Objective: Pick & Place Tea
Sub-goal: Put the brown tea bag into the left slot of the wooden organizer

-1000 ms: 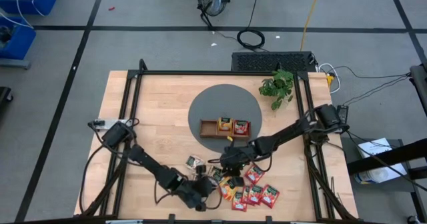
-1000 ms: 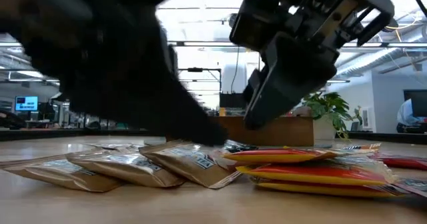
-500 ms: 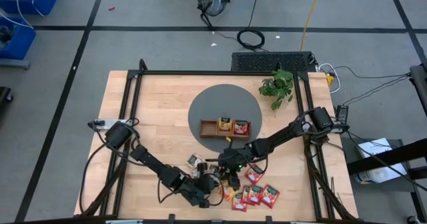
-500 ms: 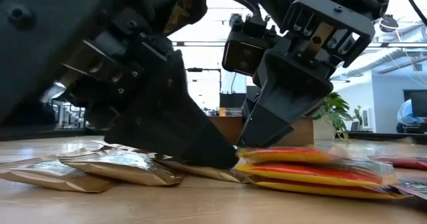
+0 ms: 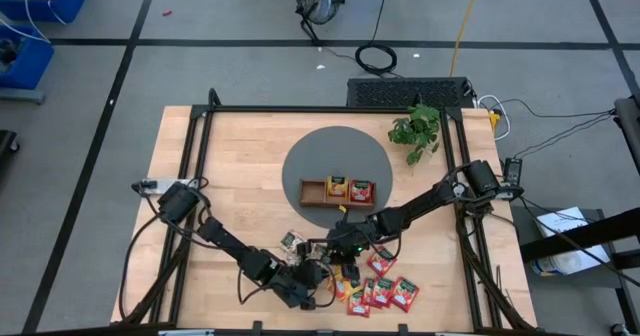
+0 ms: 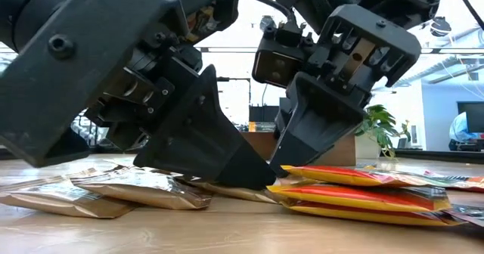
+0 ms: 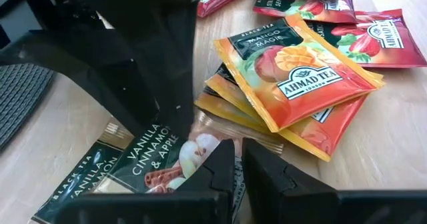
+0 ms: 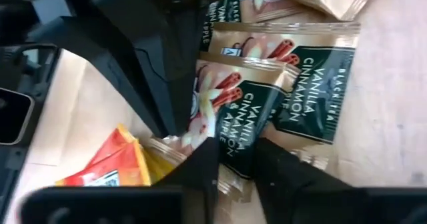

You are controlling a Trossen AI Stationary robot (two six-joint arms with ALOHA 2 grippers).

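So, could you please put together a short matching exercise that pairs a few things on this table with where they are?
Things:
1. brown three-compartment wooden tray
2. small green leafy plant
3. loose red tea sachets
4. orange mango tea sachet

Places:
A. table's near edge, right of both pincers
B. on the grey round mat
C. on top of a sachet stack
D. beyond the mat's right side

Pairs: 1-B, 2-D, 3-A, 4-C

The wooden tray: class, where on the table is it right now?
In the high view the wooden tray sits on the grey round mat at the table's middle, behind the loose tea sachets; two sachets lie in it.
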